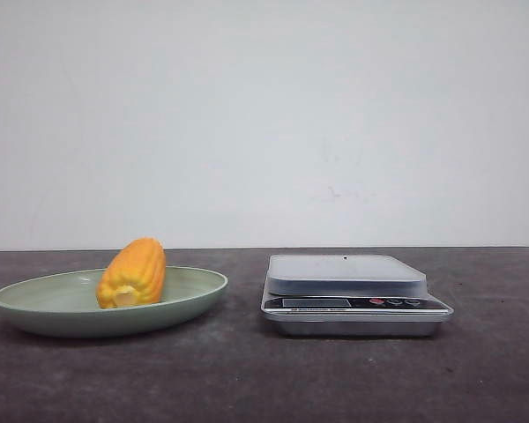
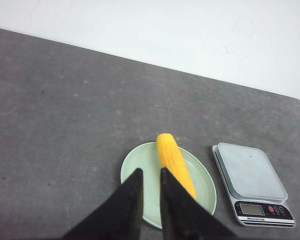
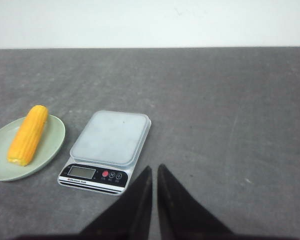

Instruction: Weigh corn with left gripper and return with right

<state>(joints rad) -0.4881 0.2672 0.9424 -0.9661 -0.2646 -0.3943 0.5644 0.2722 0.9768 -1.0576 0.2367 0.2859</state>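
Still, corn on plate, beyond left fingers

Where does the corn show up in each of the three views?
Front view: corn lies on the green plate, left of the scale.
Left wrist view: corn on the plate, just beyond the fingertips.
Right wrist view: corn at left edge.
Shared landmark: the scale.
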